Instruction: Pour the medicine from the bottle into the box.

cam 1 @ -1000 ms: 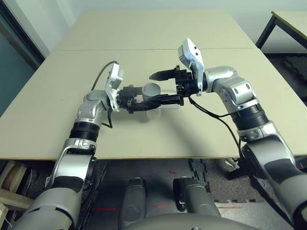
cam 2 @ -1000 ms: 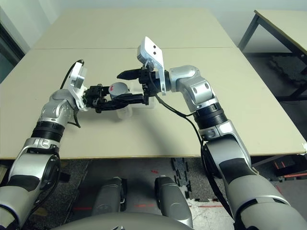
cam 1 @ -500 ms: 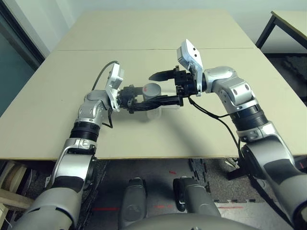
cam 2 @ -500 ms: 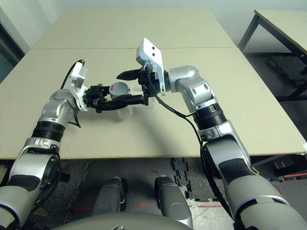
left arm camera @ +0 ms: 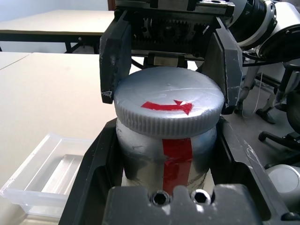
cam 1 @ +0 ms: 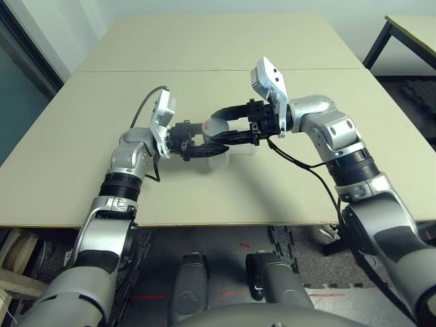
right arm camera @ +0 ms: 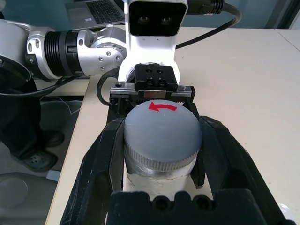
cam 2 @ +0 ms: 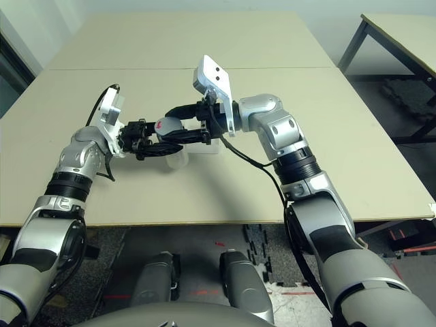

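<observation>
The bottle (left arm camera: 178, 159), grey-white with a red stripe, is held upright above the table with my left gripper (cam 1: 197, 139) shut on its body. Its grey ribbed cap (left arm camera: 168, 105), marked with a red arrow, is on and points up. My right gripper (cam 1: 228, 125) faces the left one, with one black finger (left arm camera: 115, 61) pressed to each side of the cap. The box (left arm camera: 47, 168), a clear shallow tray, rests on the tabletop just under and beside the bottle and holds nothing I can see.
The beige table (cam 1: 82, 170) has a seam running across it behind the arms. Its front edge is close below my forearms. A second table (cam 1: 409, 34) stands at the far right. A laptop (right arm camera: 101, 11) sits far behind my left arm.
My right gripper's fingers, spread wide around the cap a second ago, have closed in onto it. The left gripper and the bottle have stayed in place.
</observation>
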You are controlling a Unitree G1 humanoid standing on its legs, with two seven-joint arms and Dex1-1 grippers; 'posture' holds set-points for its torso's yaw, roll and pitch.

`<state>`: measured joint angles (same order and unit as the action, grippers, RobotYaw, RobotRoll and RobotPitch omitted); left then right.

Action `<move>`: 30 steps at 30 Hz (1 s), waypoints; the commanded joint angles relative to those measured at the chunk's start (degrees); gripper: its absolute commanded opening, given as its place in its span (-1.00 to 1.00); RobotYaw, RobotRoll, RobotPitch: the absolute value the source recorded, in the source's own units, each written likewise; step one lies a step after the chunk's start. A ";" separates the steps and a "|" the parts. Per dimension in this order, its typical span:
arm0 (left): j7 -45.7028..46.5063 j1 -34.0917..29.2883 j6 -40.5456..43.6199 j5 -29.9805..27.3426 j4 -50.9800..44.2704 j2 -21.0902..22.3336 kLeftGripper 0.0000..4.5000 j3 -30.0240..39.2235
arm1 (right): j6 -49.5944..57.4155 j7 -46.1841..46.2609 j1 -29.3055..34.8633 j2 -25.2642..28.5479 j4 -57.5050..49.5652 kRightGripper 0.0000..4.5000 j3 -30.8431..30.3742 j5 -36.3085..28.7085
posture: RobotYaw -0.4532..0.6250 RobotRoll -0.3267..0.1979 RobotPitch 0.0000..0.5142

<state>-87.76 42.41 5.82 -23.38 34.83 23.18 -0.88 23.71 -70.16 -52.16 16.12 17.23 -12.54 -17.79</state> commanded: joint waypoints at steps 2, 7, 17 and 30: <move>-0.31 1.13 -0.73 0.83 0.94 -0.15 0.21 -0.28 | 0.27 2.03 0.07 -1.20 0.26 0.14 3.30 -2.59 | -0.27 0.25 -0.65; -0.48 1.30 -1.27 1.26 1.74 0.17 0.21 -0.12 | -0.32 4.37 -0.23 -1.41 1.28 0.14 6.28 -3.61 | -0.27 0.25 -0.66; -0.68 1.92 -2.45 1.93 3.57 0.43 0.21 -0.08 | -2.05 8.05 0.05 0.01 3.05 0.14 10.38 -4.30 | -0.28 0.25 -0.68; 0.03 2.96 -4.53 2.28 5.63 0.70 0.21 0.53 | -24.79 19.69 7.91 10.76 32.74 0.14 13.56 7.81 | -0.28 0.25 -0.66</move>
<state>-87.72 44.52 1.95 -21.94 39.46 23.77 -0.49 1.50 -52.07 -44.45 26.37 47.72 0.09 -11.20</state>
